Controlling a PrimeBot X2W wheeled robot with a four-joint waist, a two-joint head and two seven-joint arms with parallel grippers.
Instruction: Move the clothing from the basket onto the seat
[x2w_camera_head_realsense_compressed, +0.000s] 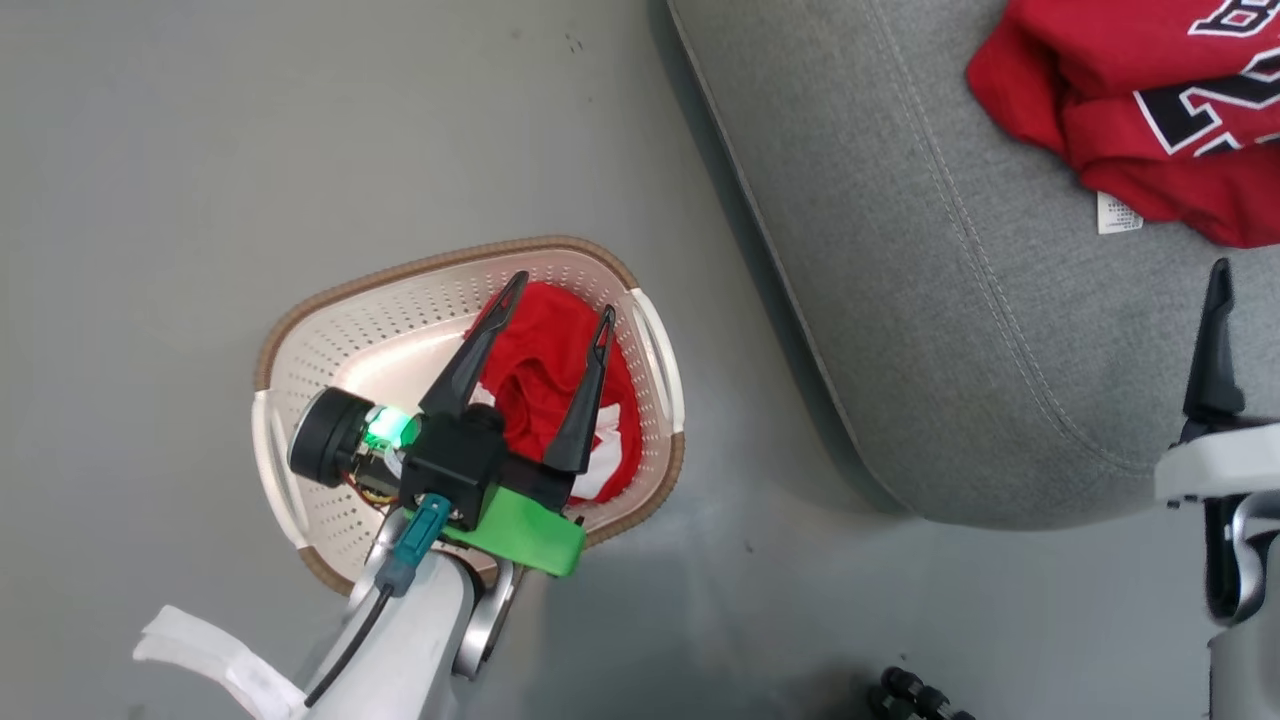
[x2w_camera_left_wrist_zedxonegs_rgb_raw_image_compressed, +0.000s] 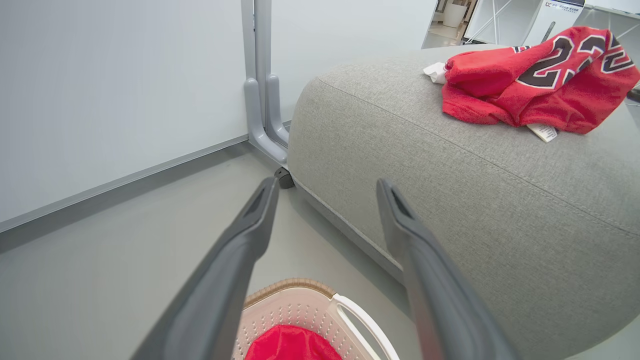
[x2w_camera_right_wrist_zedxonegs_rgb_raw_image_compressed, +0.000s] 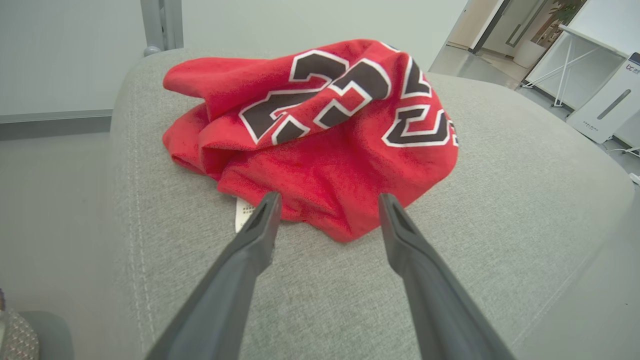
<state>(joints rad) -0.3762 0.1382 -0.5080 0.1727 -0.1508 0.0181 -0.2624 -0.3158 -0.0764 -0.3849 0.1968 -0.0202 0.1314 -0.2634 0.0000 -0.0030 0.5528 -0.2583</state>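
Red shorts (x2w_camera_head_realsense_compressed: 535, 365) with a patch of white lie crumpled in the basket (x2w_camera_head_realsense_compressed: 400, 275). It stands on the grey floor (x2w_camera_head_realsense_compressed: 180, 150), near the seat (x2w_camera_head_realsense_compressed: 900, 300) but apart from it. The left gripper (x2w_camera_head_realsense_compressed: 564, 294) hangs over the basket with its two dark fingers spread wide and nothing between them. Whether the tips touch the shorts cannot be told. In the left wrist view those fingers point past the basket's far rim toward the seat's rounded edge.

The red jersey (x2w_camera_head_realsense_compressed: 1130, 100) is bunched on top of the seat, its black-and-white numbers facing up. A white label (x2w_camera_head_realsense_compressed: 1118, 212) pokes out from under its near edge. The right gripper (x2w_camera_right_wrist_zedxonegs_rgb_raw_image_compressed: 330, 197) is over the seat, its fingers wide apart and empty. The tips are close to the jersey's near fold.
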